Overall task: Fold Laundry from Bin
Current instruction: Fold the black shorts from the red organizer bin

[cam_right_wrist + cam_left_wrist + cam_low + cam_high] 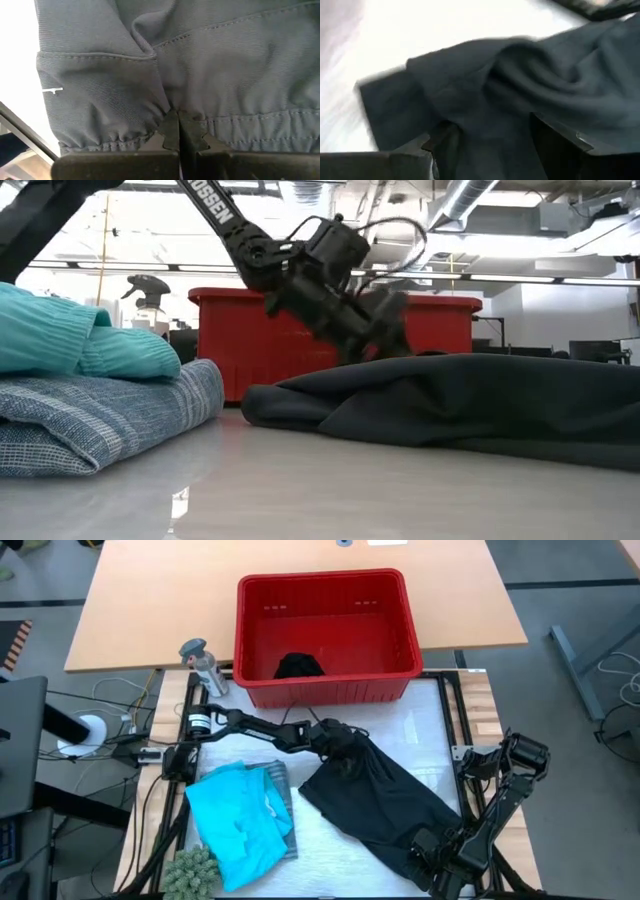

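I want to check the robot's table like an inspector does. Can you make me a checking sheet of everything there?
Surface: white mat on the table, bare in patches.
Job's things: black garment spread on the mat; turquoise garment lies on the striped one; another black piece in the red bin.
Clutter: spray bottle beside the bin; green spiky thing at the mat's near corner.
Grippers: left gripper at the black garment's far end, fingers apart with cloth between them; right gripper shut on its hem.
Cables: wires left of the mat.
Surroundings: wooden table, grey floor.
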`<state>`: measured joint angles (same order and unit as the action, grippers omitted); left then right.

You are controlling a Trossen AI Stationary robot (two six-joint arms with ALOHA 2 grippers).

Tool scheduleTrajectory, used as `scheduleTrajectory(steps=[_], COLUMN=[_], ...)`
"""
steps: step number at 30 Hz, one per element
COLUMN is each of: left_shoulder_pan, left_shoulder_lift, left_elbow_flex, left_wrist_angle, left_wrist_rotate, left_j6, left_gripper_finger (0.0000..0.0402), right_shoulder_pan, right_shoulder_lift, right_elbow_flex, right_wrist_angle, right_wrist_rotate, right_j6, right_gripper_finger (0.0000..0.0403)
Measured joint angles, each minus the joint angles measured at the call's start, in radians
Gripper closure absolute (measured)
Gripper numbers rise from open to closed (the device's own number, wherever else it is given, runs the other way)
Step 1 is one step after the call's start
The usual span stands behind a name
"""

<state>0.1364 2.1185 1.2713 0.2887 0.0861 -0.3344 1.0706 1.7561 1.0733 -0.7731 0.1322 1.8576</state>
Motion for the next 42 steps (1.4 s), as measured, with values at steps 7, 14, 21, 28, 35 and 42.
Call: scheduleTrajectory(steps=[7,14,21,28,35,42], left_shoulder_pan=[-0.001,0.02,0.042,0.064,0.065,0.069], left_shoulder_lift=[-0.004,-0.023,-0.138,-0.145,-0.145,-0.147], left_elbow_flex=[0.053,0.072,0.146,0.19,0.19,0.19], left_wrist_angle=[0.017,-0.044,-0.418,-0.542,-0.614,-0.692], left_wrist_rotate=[0.044,0.189,0.068,-0.045,-0.155,-0.181], left_j6=[0.034,-0.05,0.076,0.156,0.309,0.393], left_gripper_finger=[0.0267,0.0395,0.0401,0.0401,0.0386,0.033], right_shoulder_pan=[0.0,0.0,0.0,0.0,0.0,-0.013], right_shoulder_lift=[0.0,0.0,0.0,0.0,0.0,0.0], right_elbow_flex=[0.0,0.0,0.0,0.0,0.0,0.0], right_wrist_angle=[-0.003,-0.003,-0.014,-0.02,-0.017,-0.015], right_wrist_rotate=[0.0,0.0,0.004,0.023,0.025,0.025], right_j6=[0.0,0.001,0.019,0.026,0.028,0.03], right_gripper_finger=[0.0387,0.0387,0.0387,0.0387,0.0387,0.0387])
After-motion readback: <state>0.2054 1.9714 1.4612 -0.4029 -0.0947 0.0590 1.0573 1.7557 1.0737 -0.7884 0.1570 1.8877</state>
